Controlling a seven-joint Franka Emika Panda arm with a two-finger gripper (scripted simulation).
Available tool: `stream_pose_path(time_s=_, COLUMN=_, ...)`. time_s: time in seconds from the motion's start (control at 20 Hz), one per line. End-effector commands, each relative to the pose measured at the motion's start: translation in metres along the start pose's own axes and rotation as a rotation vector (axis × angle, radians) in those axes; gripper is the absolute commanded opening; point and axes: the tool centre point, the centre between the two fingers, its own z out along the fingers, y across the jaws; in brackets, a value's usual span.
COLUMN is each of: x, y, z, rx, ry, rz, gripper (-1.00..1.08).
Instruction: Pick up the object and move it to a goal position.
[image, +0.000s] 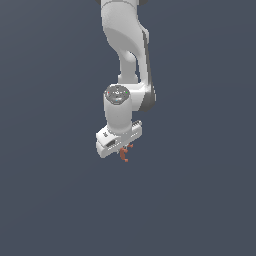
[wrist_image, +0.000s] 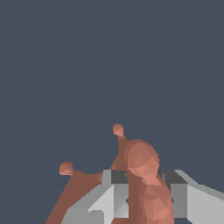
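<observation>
We judged the object (wrist_image: 142, 175) to be light and rigid, since so small a piece hung from the gripper (image: 123, 150) without any visible sag or bend. Its faceted, matte surface suggested no particular slipperiness, though we could not confirm this. The thin protrusions looked the likeliest parts to snap or to twist in a grasp, so we considered the thicker central body the proper place to take hold, and that is where the wrist view showed the fingers (wrist_image: 178, 192) set, one to either side.

The object was small, reddish-brown and irregular, somewhat figure-like, with a rounded lobed trunk and slender stalks ending in small knobs. It was narrower than the white gripper. In the exterior view only its lower part showed, protruding beneath the hand.

The pincer was closed on the object, the jaws pressed against its trunk in the wrist view. The object sat between the fingertips, directly under the downward-pointing hand, near the middle of the exterior view. We saw no goal marker, and against the plain dark ground we could not tell whether the piece was clear of the surface.
</observation>
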Motion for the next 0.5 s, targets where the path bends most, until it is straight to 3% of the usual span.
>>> stream_pose_path(time_s=0.0, x=-0.0005, y=0.0002, z=0.0009, rx=0.0, ry=-0.001, rz=0.0, gripper=-1.0)
stream_pose_path(time_s=0.45, x=-0.0003, y=0.0006, z=-0.0009, rx=-0.001, ry=0.001, rz=0.0, gripper=-1.0)
